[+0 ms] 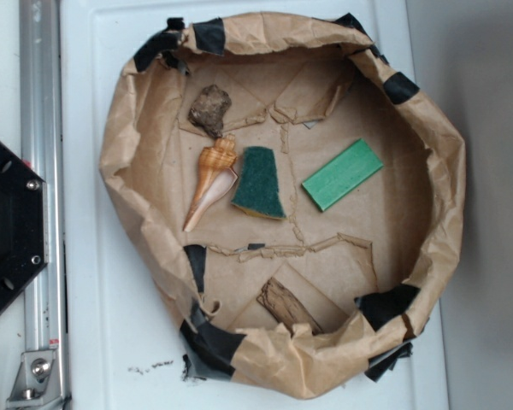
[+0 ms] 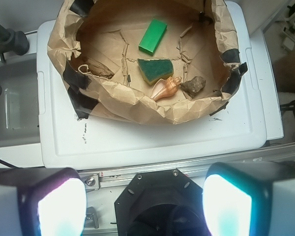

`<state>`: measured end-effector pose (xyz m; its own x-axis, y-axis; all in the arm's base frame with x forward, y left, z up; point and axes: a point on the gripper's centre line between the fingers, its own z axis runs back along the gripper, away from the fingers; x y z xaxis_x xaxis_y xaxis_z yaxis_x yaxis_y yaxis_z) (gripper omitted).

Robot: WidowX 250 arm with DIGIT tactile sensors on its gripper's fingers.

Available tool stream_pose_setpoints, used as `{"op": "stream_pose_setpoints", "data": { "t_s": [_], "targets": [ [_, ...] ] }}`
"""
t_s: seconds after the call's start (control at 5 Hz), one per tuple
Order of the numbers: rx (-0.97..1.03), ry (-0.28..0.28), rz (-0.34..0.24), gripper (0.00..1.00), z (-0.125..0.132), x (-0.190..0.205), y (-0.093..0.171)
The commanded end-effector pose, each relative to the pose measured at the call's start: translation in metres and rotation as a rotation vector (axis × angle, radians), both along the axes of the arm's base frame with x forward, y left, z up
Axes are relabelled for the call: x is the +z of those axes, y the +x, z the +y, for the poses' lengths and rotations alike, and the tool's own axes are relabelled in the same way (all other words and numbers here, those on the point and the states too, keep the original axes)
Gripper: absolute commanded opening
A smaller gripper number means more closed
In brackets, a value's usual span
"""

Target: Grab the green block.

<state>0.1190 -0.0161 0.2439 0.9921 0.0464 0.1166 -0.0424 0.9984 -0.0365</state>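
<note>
In the wrist view, the two fingers [image 2: 61,206] occupy the lower corners, spread wide apart with nothing between them; the gripper [image 2: 145,206] sits high above the black base. Beyond lies the white desk [image 2: 137,142], carrying a brown paper enclosure [image 2: 132,105] edged with black tape. Inside, nearest the fingers, rest a seashell [image 2: 166,88] and a rock [image 2: 193,85]. Just behind is the dark green sponge [image 2: 156,69], with a bark piece [image 2: 96,68] to its left. Farthest, well apart from the fingers, the green block [image 2: 153,36] lies flat, touching nothing.
</note>
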Motion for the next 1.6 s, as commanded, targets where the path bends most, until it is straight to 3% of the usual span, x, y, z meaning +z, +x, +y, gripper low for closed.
{"op": "stream_pose_setpoints", "data": {
  "t_s": [0.0,0.2,0.6,0.8,1.0,1.2,1.4],
  "targets": [
    [0.0,0.0,0.0,1.0,0.0,0.0,0.0],
    [0.109,0.042,-0.033,1.0,0.015,-0.04,0.046],
    [0.278,-0.029,-0.133,1.0,0.016,-0.086,0.13],
    [0.311,-0.045,-0.151,1.0,0.014,-0.112,0.161],
    [0.306,-0.042,-0.185,1.0,0.021,-0.138,0.175],
    [0.393,0.02,-0.182,1.0,0.027,-0.162,0.184],
    [0.416,0.069,-0.128,1.0,0.027,-0.192,0.206]
  ]
}}
